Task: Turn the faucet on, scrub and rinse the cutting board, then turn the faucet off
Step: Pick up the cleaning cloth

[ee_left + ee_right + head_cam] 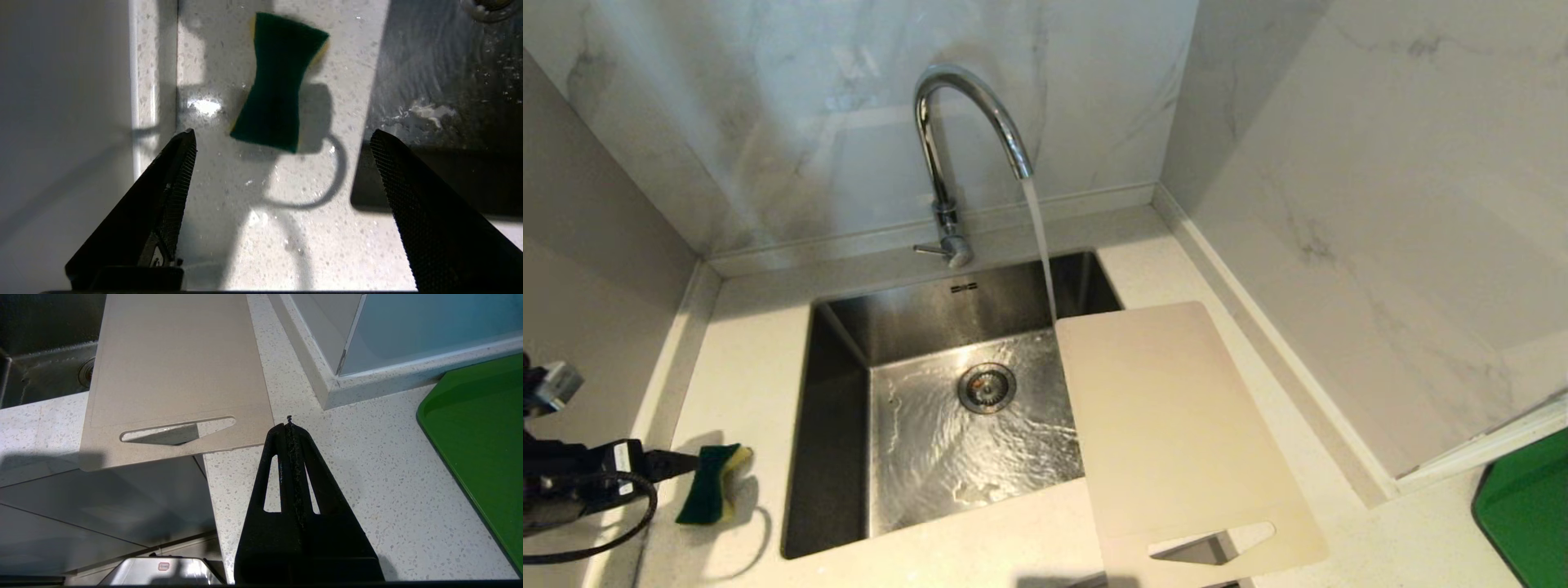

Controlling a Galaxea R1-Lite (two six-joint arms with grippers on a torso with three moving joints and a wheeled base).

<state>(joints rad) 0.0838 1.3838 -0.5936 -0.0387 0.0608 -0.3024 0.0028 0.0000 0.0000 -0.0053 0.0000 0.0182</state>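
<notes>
water running in a marble corner

speckled white counter (743, 367), marbled walls. faucet (947, 147) at upper centre pours into the steel sink (931, 425). cutting board (1176, 425) bridges the sink's right rim. left gripper (282, 179) spread wide, empty, near the sponge (712, 483) at lower left. right gripper (291, 430) pressed together.

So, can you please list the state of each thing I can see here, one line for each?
faucet: on, water running into the sink.
sink: wet, water on its floor.
cutting board: flat, bridging the sink's right edge and the counter.
sponge: free on the counter, left of the sink, not gripped.
left gripper: jaws open, just short of the sponge.
right gripper: jaws shut, empty.
</notes>
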